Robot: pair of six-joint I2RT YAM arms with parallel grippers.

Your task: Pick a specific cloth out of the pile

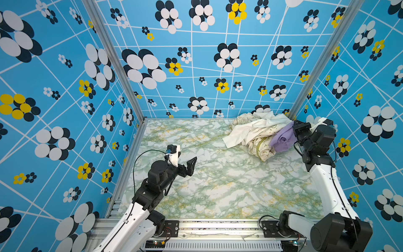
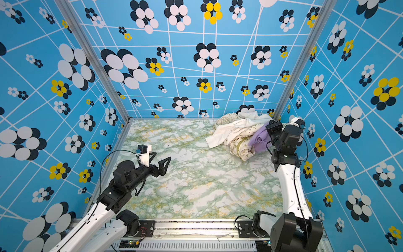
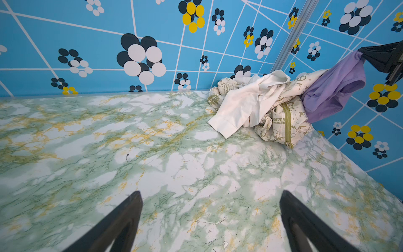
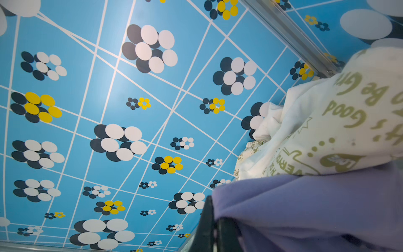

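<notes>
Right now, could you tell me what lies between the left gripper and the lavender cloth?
From the left gripper, bare marble table, then the white cloth and cream printed cloth, against the lavender cloth; the left wrist view shows it.

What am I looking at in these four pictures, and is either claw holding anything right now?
You see a robot with a left arm and a right arm, mounted at the near edge of a marble-patterned table inside blue patterned walls. Two pictures come from a camera pair overhead. The other two come from a small camera on each arm's wrist. In the far right corner lies a pile with a white cloth and a cream cloth with green print. The right gripper is shut on the top of a purple cloth, which hangs from it against the pile. The left gripper is open, holding nothing, above the table.
</notes>
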